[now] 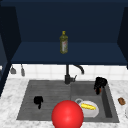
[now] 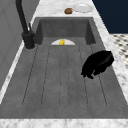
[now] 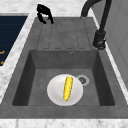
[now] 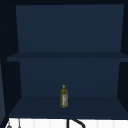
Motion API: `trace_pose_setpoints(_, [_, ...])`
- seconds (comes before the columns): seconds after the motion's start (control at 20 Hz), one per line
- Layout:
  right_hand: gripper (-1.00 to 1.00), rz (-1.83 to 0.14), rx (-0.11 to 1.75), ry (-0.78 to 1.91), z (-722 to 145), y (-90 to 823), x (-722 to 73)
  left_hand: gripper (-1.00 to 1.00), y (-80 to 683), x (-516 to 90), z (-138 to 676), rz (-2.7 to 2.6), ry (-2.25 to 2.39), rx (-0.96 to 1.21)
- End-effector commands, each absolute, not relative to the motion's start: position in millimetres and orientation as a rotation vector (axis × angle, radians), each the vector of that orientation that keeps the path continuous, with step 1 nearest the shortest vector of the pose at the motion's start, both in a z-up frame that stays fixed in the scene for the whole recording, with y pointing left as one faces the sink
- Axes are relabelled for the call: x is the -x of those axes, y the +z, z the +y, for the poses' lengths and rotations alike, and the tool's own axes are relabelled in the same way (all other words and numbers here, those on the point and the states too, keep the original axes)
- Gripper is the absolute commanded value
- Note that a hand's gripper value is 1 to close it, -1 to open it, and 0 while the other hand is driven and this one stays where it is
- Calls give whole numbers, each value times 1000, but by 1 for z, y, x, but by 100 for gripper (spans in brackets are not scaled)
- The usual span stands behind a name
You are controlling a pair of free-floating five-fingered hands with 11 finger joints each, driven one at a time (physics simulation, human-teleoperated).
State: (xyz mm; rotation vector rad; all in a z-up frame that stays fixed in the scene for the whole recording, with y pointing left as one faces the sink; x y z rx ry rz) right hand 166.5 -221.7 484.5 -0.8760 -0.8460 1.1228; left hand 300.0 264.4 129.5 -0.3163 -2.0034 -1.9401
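The left hand [image 1: 38,100] hovers, fingers curled on nothing, over the draining board [image 1: 47,97]; the right hand [image 1: 100,83], seemingly curled too, hangs at two o'clock from the plate [image 1: 96,112] with the corn cob [image 1: 88,106].

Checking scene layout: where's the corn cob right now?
The corn cob lies on the white plate in the sink basin, beside the drain, right of the faucet in front view.

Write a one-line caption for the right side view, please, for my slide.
A corn cob lies on a white plate in the sink basin, beside the drain; a black hand hovers over the draining board.
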Motion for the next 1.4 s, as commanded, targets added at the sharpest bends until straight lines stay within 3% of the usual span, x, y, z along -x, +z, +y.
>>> trace_pose_setpoints(0.0, [100,-846,876,1123,-201,511,-153,0,130,-300,264,-2003,-1940,316])
trace_pose_setpoints(1.35, [100,-875,901,1123,-126,718,-120,0,130,-300,264,-2003,-1940,316])
